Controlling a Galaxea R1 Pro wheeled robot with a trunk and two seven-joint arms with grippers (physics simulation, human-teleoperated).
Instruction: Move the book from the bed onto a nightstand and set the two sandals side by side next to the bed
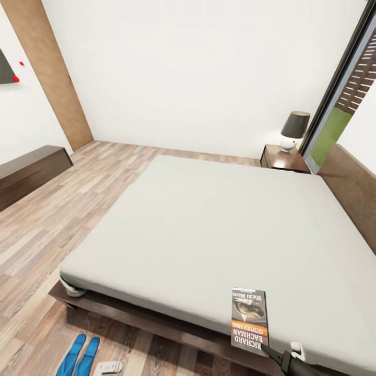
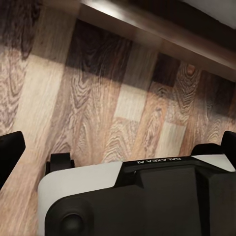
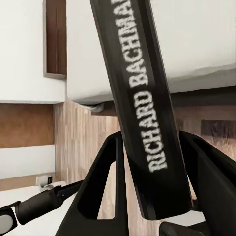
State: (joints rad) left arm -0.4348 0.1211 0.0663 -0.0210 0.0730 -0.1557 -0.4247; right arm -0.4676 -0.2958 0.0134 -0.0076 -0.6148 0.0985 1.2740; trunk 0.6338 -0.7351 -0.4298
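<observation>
The book (image 1: 249,316) is held in the air over the near edge of the bed (image 1: 209,230), its dark cover with the orange band facing up. My right gripper (image 1: 274,355) is shut on the book's near end. In the right wrist view the spine lettered "Richard Bachman" (image 3: 142,98) runs between the two black fingers of the right gripper (image 3: 152,187). The two sandals (image 1: 79,357), bright blue, lie side by side on the floor just off the bed's near left corner. My left gripper (image 1: 108,367) hangs beside them above the floor; in its wrist view the left gripper (image 2: 118,147) is open and holds nothing. A nightstand (image 1: 284,158) stands at the far right by the headboard.
A lamp (image 1: 293,130) with a dark shade occupies the nightstand's top. A long low dark sideboard (image 1: 28,172) runs along the left wall. The black-framed window (image 1: 339,104) is at the right. Wood-plank floor (image 1: 78,209) spreads left of the bed.
</observation>
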